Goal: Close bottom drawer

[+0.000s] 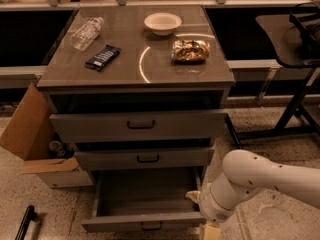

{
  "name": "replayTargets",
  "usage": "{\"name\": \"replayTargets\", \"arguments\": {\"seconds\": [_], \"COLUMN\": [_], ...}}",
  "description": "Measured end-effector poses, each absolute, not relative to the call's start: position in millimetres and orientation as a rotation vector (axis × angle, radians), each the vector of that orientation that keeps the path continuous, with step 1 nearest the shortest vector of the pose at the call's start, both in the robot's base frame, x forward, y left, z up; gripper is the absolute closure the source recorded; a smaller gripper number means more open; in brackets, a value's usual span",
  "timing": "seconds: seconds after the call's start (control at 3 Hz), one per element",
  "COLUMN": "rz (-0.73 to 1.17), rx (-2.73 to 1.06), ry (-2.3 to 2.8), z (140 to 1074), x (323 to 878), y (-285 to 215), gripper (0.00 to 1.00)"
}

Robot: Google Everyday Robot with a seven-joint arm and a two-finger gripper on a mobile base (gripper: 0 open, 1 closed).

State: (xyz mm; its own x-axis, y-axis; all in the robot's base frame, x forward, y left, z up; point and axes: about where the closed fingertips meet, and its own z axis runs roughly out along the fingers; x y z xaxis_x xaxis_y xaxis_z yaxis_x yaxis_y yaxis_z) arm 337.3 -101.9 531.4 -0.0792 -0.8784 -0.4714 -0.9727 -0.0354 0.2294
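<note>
The bottom drawer [142, 204] of the grey cabinet [135, 74] stands pulled far out. Its grey box shows nothing inside, and its low flat front with a small dark pull [151, 226] is near the bottom edge of the camera view. My white arm [260, 181] reaches in from the right. My gripper [210, 231] is at the very bottom of the view, right beside the front right corner of the bottom drawer and mostly cut off by the picture's edge.
The top drawer [140, 125] and middle drawer [145, 158] stand slightly out. On the cabinet top lie a plastic bottle [87, 32], a dark snack bar [102, 57], a white bowl [162, 23] and a golden can. An open cardboard box [35, 139] stands at the left, a black stand [300, 99] at the right.
</note>
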Motion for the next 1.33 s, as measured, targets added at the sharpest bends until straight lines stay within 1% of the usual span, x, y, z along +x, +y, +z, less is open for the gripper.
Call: {"name": "replayTargets", "arguments": {"seconds": [0.33,1.0,1.33], "rz": [0.793,1.02,1.105], "rx": [-2.029,-1.994,-1.948], "ry": [2.043,2.104,2.137], "z": [478,349,299], "x": [340,320,312], "y": [-125,-168,-180], "gripper": [0.0,0.0,0.19]}}
